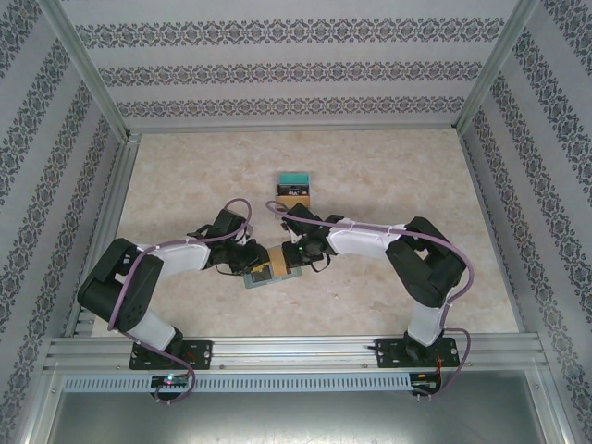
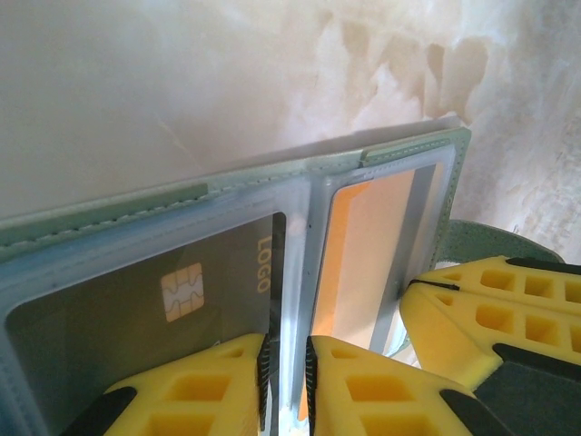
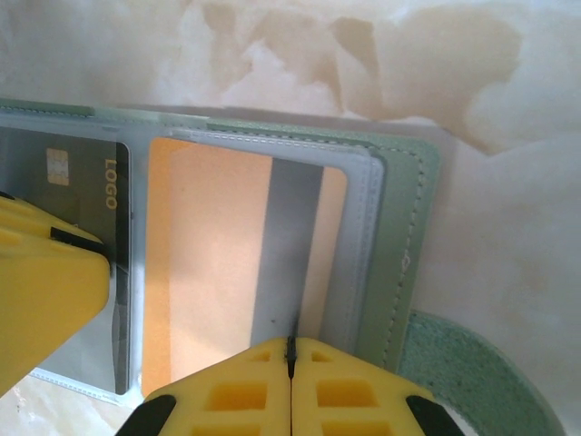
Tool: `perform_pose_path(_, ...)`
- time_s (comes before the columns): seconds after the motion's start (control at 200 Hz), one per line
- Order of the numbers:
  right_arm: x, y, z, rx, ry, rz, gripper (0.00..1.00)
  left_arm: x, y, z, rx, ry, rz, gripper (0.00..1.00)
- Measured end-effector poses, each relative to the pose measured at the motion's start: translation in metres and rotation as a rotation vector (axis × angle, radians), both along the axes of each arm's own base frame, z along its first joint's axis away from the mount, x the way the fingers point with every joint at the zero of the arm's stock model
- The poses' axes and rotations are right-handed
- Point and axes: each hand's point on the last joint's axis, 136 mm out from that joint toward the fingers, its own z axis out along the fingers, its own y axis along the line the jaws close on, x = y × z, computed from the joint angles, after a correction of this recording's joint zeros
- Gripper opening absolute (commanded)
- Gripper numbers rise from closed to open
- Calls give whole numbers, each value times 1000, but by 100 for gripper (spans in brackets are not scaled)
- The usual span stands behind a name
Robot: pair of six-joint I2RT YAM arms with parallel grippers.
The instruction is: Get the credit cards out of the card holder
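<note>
Card holder [image 1: 274,274] wants anchoring: with your left gripper [image 2: 287,372] clamped on its clear centre leaf [image 2: 295,272], draw the orange card [image 3: 218,254] straight along its pocket, no twisting. Holder lies open on the table [image 1: 185,176] between both grippers, the card's near edge right at your right gripper [image 3: 290,352], jaws together.

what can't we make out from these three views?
Right wrist: shut right gripper covers the near edge of the orange plastic card; pinching card or clear sleeve, unclear.
Left wrist: left gripper and the frame edge cut off the lower part of the dark chip card.
Top external: arms cover most of the grey-green soft folding card holder; print on the teal and dark cards farther back too small.
</note>
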Motion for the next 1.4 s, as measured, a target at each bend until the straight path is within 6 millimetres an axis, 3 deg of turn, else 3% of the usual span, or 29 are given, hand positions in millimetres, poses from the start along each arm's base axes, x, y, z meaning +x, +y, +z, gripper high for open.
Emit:
perform_pose_path(0.26,1,-1,9,8,-15,-2,9,0,0,0,1,0,0,21)
perform_pose_path(0.565,-1,-1,-4,-7,12,2,9,0,0,0,2,-1,0,21)
perform_pose_path(0.984,-4,15,-5,40,19,32,8,-1,-1,-1,3,2,-4,16)
perform_pose_path(1.209,-4,15,-5,38,20,31,8,-1,-1,-2,4,3,-3,0)
perform_pose_path(1.404,-4,15,-5,38,20,31,9,-1,-1,-2,5,3,-3,0)
